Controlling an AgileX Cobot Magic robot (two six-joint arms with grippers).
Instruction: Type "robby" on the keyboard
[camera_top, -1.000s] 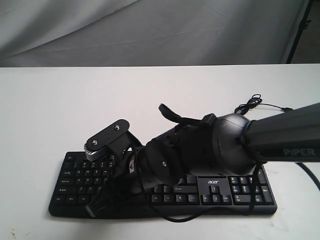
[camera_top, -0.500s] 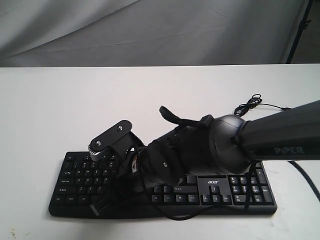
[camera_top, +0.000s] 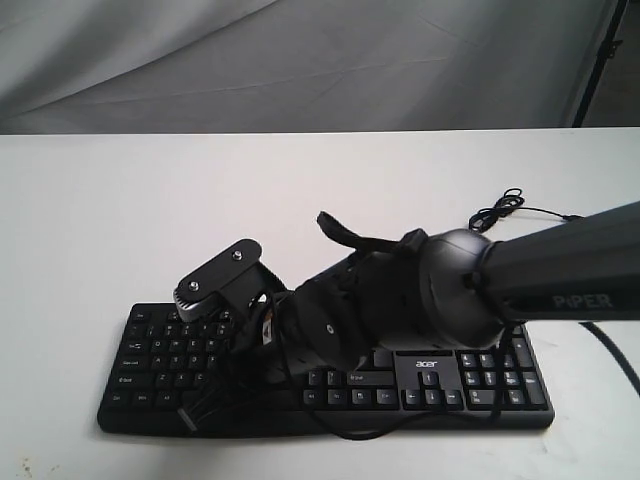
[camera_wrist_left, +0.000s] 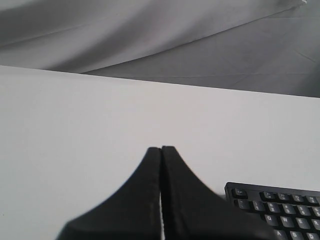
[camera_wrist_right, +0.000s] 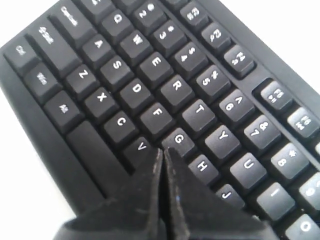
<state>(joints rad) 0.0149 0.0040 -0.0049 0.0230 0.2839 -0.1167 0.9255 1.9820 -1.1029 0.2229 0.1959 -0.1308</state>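
A white bench (camera_top: 150, 220) with a smooth, matte top fills the lower part of the exterior view, and its far edge runs straight across the picture. Behind it hangs a grey cloth backdrop (camera_top: 300, 60) that falls in long, shallow folds and creases, lighter on the upper left and darker toward the right. A thin dark stand pole (camera_top: 596, 60) leans across the cloth at the far right. The light is soft and even, leaving only faint shadows on the bench, and the left wrist view shows the same white surface meeting the same grey cloth.
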